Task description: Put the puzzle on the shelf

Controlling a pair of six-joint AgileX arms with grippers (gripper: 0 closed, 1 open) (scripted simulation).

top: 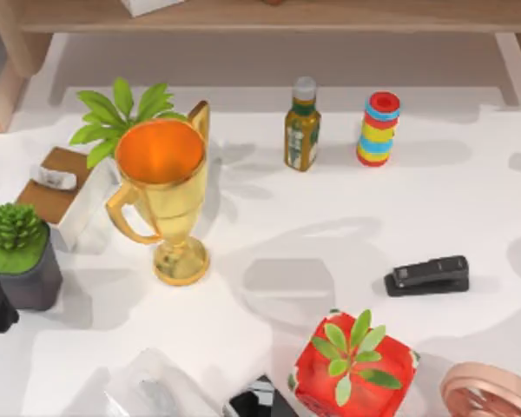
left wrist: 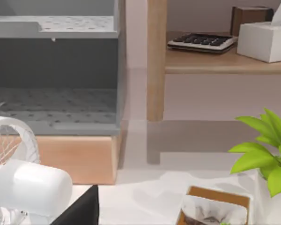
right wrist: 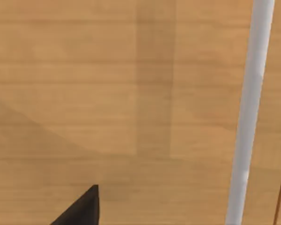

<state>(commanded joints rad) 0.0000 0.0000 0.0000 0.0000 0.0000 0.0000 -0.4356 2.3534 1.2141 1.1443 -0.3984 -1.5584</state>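
My right wrist camera looks closely at the shelf (right wrist: pixel 107 93) board, one dark fingertip (right wrist: pixel 82 208) showing; finger state I can't tell. I can't locate the puzzle, so I'd confirm its placement before retreating slowly.

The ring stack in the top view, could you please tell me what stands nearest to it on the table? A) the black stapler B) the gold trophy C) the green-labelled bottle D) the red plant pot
C: the green-labelled bottle stands just left of the ring stack, closer than any other thing on the table.
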